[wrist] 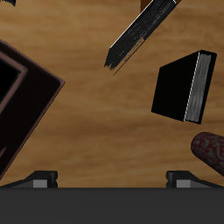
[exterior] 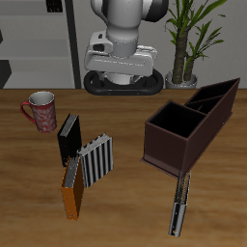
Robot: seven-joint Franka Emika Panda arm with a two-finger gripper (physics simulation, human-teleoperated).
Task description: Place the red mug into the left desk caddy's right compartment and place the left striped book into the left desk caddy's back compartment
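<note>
Now: pincer point(wrist: 112, 179) fingers apart, empty | black book point(exterior: 68, 138) and orange book point(exterior: 73, 188) flank striped book point(exterior: 97, 160)

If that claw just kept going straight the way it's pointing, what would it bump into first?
Probably the bare brown wooden tabletop: the open claw faces a free patch between the dark brown boxy caddy and the plain black book, though depth is unclear.

I read the table point(exterior: 125, 217) as matt brown wood with visible grain. Red mug point(exterior: 41, 111) looks like glazed ceramic, at 10 o'clock from the left desk caddy point(exterior: 188, 125), which is dark brown, matt, smooth. Black book point(wrist: 182, 85) cover smooth, page edge pale.
</note>
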